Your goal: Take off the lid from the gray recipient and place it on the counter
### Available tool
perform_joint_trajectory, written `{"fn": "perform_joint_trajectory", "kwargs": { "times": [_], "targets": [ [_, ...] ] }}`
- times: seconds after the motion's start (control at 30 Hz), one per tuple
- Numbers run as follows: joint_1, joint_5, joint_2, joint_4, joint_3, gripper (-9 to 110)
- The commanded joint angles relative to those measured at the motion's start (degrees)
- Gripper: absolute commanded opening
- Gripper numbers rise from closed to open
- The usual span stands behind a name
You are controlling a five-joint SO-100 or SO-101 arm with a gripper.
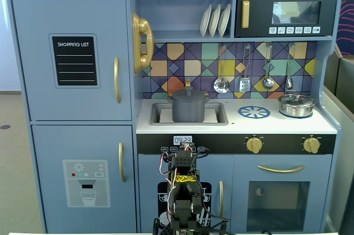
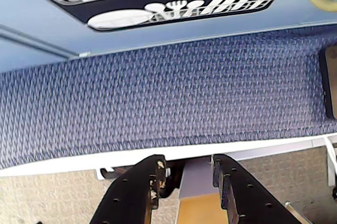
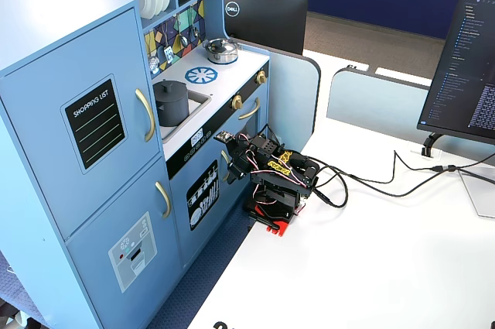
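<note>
Hand point(image 2: 185, 174) above blue carpet point(image 2: 168, 92)

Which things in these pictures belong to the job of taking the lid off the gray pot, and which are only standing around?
Belong to the job:
- lid, still on the pot
- gray pot, standing in the sink
- counter
- tool, open, folded low, far from the pot

Just around:
- silver pot with its own lid
- white plates
- hanging utensils
- monitor
</note>
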Motion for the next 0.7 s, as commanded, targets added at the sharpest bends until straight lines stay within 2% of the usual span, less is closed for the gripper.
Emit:
{"fn": "perform_joint_trajectory", "kwargs": {
  "times": [0.0, 0.07, 0.2, 0.37, 0.47, 0.6, 0.67],
  "targets": [
    [2.1, -0.7, -1.5, -5.6, -1.1, 0],
    [2.1, 1.2, -2.5, -12.9, -5.6, 0],
    [1.1, -6.0, -8.3, -22.8, -20.3, 0],
    [-1.1, -6.9, -13.4, -32.9, -36.9, 0],
    [1.1, -9.8, -14.5, -43.2, -38.4, 1],
    [3.9, -6.8, -14.8, -54.4, -37.9, 12],
    [4.7, -6.6, -14.9, -55.7, -38.1, 15]
  ]
}}
